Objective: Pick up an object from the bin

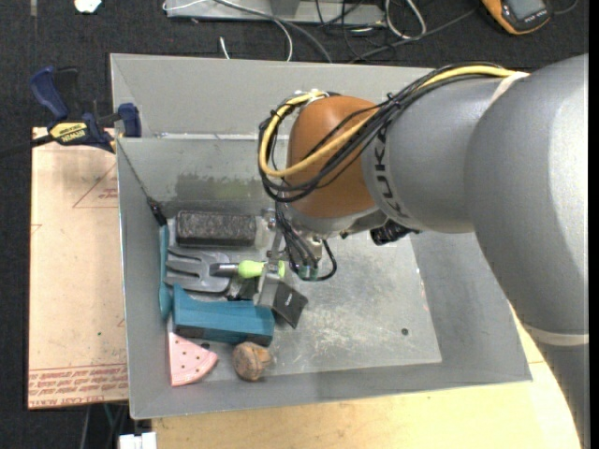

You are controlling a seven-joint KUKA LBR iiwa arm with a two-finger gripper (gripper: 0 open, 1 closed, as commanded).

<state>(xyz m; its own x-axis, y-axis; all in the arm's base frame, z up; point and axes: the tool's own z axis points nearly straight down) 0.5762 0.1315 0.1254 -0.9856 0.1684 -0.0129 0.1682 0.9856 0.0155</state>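
Claw hung low in the grey metal bin, at the heap along its left wall; whether it was open or closed could not be told. In the near-left corner lay a pink perforated triangular pad and a brown rounded lump. Beyond them, a blue rectangular block sat just beside the claw. Farther on came a grey fork-shaped tool with a lime-green tip, then a dark grey oblong block. This looked like the approach; next, a firm closing on the block or the tool, then a straight lift.
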